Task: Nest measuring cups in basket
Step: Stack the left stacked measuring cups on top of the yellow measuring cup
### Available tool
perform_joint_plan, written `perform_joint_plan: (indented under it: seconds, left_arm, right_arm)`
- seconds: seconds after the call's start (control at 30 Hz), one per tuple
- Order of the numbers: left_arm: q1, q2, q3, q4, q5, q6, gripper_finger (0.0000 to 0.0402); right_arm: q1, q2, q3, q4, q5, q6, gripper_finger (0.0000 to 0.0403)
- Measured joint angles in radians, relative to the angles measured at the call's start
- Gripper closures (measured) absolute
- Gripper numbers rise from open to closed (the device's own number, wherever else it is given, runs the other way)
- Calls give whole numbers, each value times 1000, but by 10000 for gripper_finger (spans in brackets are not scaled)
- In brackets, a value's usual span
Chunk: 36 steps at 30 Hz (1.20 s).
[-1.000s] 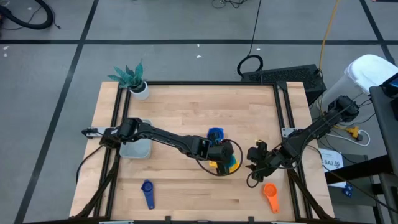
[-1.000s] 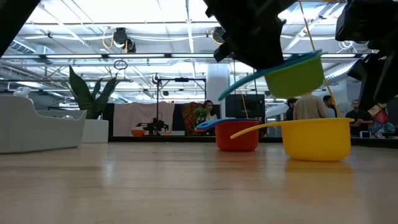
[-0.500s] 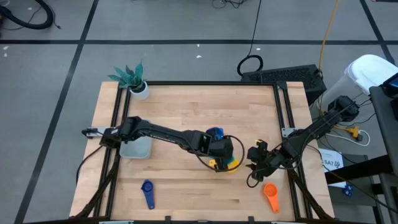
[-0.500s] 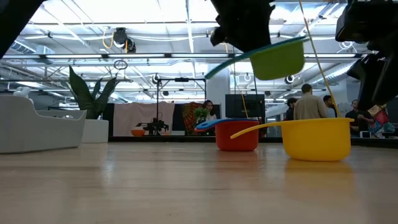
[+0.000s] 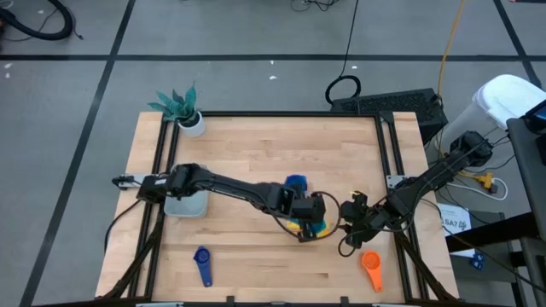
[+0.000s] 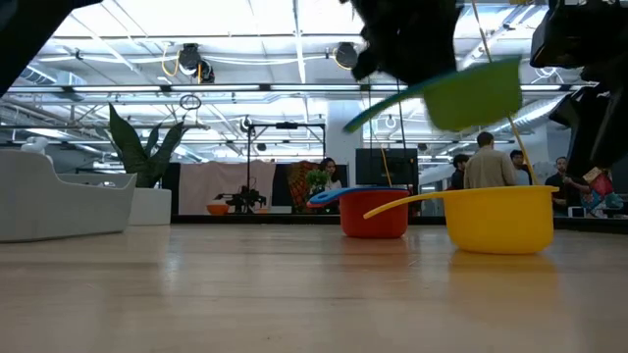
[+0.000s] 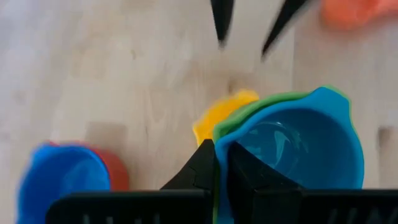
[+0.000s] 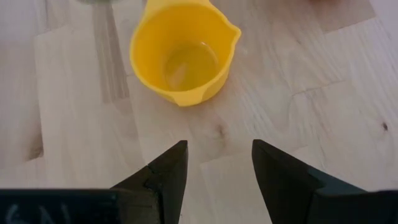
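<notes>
Green cup (image 6: 478,98) w/ light blue one (image 7: 298,149) nested inside, clenched in your left jaws (image 7: 221,171), has drifted right over yellow cup (image 6: 500,218) on worktop (image 6: 245,294); basket (image 5: 186,205) well apart. Right jaws (image 8: 214,171) released nearby.

A grey floor (image 5: 77,85) crossed by dark lines surrounds the wooden table (image 5: 273,145). At eleven o'clock on the table stands a potted plant (image 5: 181,107). At one o'clock a black cable coil (image 5: 343,88) lies on the floor. Beyond, ceiling strip lights (image 6: 245,29) glow, and people (image 6: 483,162) stand at three o'clock.
</notes>
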Motion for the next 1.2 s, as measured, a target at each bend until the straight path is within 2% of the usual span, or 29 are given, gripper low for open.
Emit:
perform_joint_plan:
  seconds: [0.4,0.6,1.0,1.2]
  left_arm:
    - [4,28,20,21,-15,-44,384]
    - [7,84,18,27,-14,-43,384]
    - [18,80,18,30,-11,-48,384]
    - [18,96,18,34,-3,-63,358]
  right_arm:
    - [13,-1,0,-13,8,7,232]
    - [16,-1,0,-11,9,15,232]
    - [16,-1,0,-7,8,20,232]
    - [16,-1,0,-6,8,27,232]
